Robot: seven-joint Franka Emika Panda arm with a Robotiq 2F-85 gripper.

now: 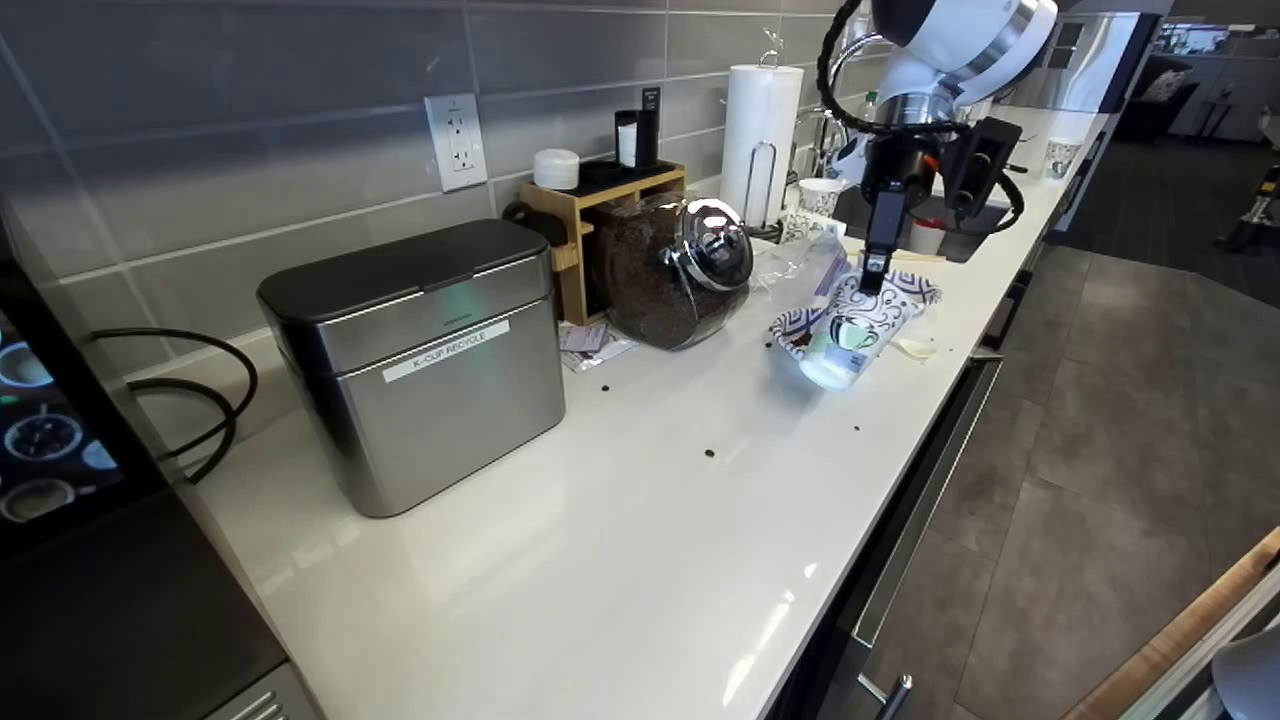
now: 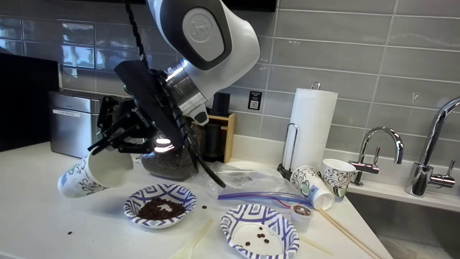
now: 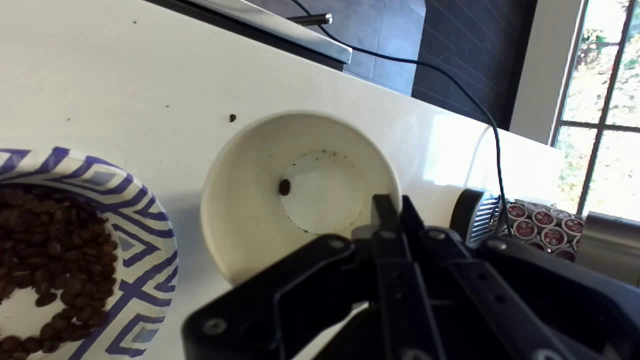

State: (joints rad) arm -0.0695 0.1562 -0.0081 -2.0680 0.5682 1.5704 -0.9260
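At the left of the frame in an exterior view, a steel bin (image 2: 72,129) with a white label is set at the back of the counter (image 2: 25,201). To its right, at lower left, a patterned cup (image 2: 84,181) is held tilted over the counter, its base pointed to the lower left and its mouth turned right. The cup's rim is pinched by the gripper (image 3: 395,202), whose fingers are brought close together with only the thin wall between them. In the wrist view, a lone bean (image 3: 284,187) can be seen inside the cup near its bottom, where dark specks are scattered around the edge. Just right of the cup, below centre, a bean bowl (image 2: 170,190) is filled with dark beans (image 2: 161,212); behind it, a jar (image 2: 169,167) is partly hidden by the gripper. A pale spoon (image 2: 198,237) is cut off by the bottom edge. The top middle is crossed by the arm (image 2: 237,46), with a wooden rack (image 2: 230,136) seen below it. Further right, a clear bag (image 2: 248,180) is laid flat behind a right bowl (image 2: 253,214), in which a few beans are scattered. Beside the bag are placed a small tub (image 2: 301,221), a tipped cup (image 2: 309,183) and an upright cup (image 2: 337,178), with a towel roll (image 2: 312,122) behind. Two sticks (image 2: 348,232) are angled toward the bottom edge, and at far right a small tap (image 2: 364,167) and a tall tap (image 2: 418,180) are mounted behind the sink (image 2: 417,216).
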